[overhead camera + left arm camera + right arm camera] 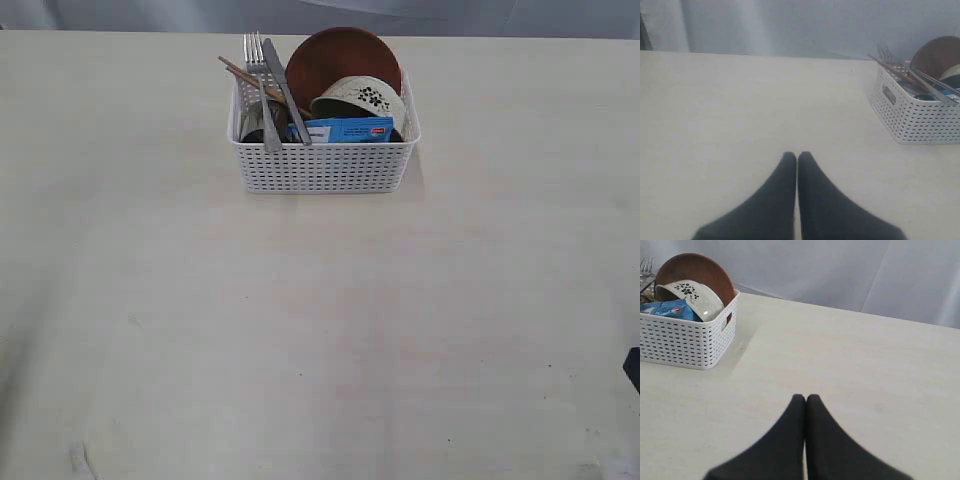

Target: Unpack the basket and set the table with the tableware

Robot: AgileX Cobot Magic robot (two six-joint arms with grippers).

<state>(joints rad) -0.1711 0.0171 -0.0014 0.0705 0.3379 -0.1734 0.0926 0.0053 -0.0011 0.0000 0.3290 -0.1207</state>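
Exterior view: basket (322, 165) sits nr far edge of table (300, 330), mid-way along, w/ all tableware (340, 60) seemingly inside, nothing laid yet; left gripper (797, 157) & right gripper (805, 399) tips out of this view, seen pressed together, empty, only in the wrist views.

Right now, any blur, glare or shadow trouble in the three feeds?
Exterior view: soft, even light, white basket sharp, no glare on the table, slight darkening toward the lower left corner. Left wrist view: left gripper close to the lens and blurred, basket behind it reasonably crisp. Right wrist view: right gripper equally soft-edged; faint shadow on the table beside the basket.
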